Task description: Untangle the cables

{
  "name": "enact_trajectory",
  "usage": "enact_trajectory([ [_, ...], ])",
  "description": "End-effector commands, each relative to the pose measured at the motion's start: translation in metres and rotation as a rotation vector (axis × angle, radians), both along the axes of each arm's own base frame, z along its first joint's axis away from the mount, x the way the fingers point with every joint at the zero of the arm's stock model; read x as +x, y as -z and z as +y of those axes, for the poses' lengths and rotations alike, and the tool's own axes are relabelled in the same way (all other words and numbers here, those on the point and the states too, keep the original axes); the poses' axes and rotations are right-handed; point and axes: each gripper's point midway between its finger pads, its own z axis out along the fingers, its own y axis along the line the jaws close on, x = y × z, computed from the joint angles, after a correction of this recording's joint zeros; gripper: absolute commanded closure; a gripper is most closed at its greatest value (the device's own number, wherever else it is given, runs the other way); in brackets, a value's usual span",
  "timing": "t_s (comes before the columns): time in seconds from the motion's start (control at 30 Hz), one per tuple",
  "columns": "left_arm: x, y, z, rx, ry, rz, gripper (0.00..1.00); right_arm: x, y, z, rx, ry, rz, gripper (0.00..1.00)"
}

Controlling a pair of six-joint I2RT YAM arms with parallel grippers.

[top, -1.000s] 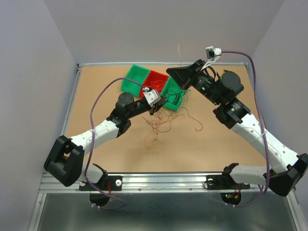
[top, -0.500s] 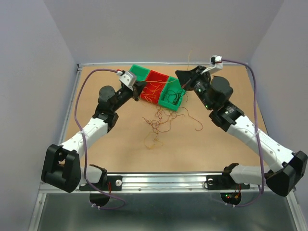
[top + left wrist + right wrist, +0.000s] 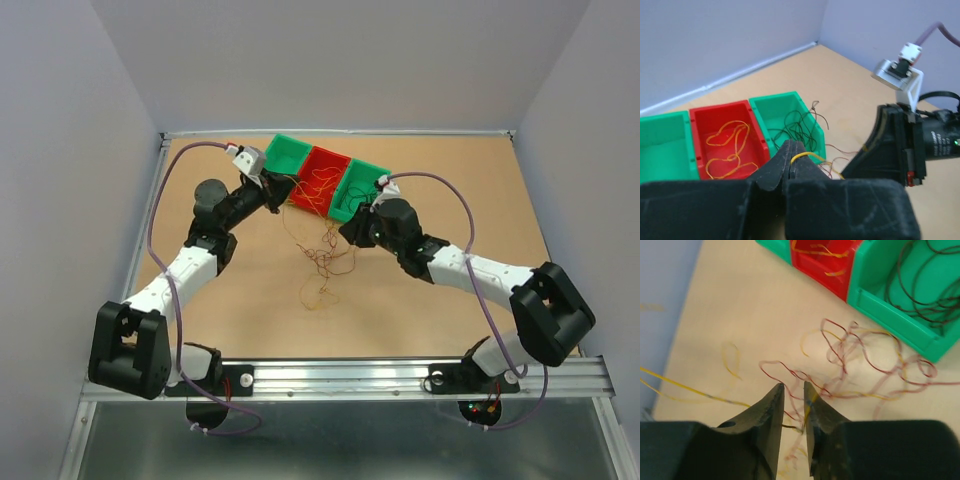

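dark-red, yellow cables (image 3: 325, 250), tan table (image 3: 460, 185)

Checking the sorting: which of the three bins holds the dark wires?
The green bin at the row's right end, beside the red bin of orange-yellow strands; the other green bin shows none.

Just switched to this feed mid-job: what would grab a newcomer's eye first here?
The bright bins at the far middle of the table: the red bin holds orange-yellow strands and the green bin to its right holds black ones. In front of them a loose clump of cables lies on the table, with the left gripper shut on a yellow strand and the right gripper open close over it.
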Motion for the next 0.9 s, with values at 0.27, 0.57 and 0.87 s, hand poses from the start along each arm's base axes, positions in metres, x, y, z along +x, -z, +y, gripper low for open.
enact_trajectory([
  [0.27, 0.047, -0.035, 0.001, -0.017, -0.062, -0.143, 1.0, -0.008, -0.011, -0.033, -0.006, 0.068, -0.102, 0.26],
  [0.57, 0.108, -0.007, -0.012, 0.055, -0.076, -0.056, 1.0, -0.014, -0.045, -0.074, 0.04, 0.232, -0.222, 0.25],
  [0.87, 0.187, 0.038, -0.027, 0.103, -0.092, 0.07, 1.0, -0.019, -0.058, -0.085, 0.062, 0.253, -0.282, 0.23],
])
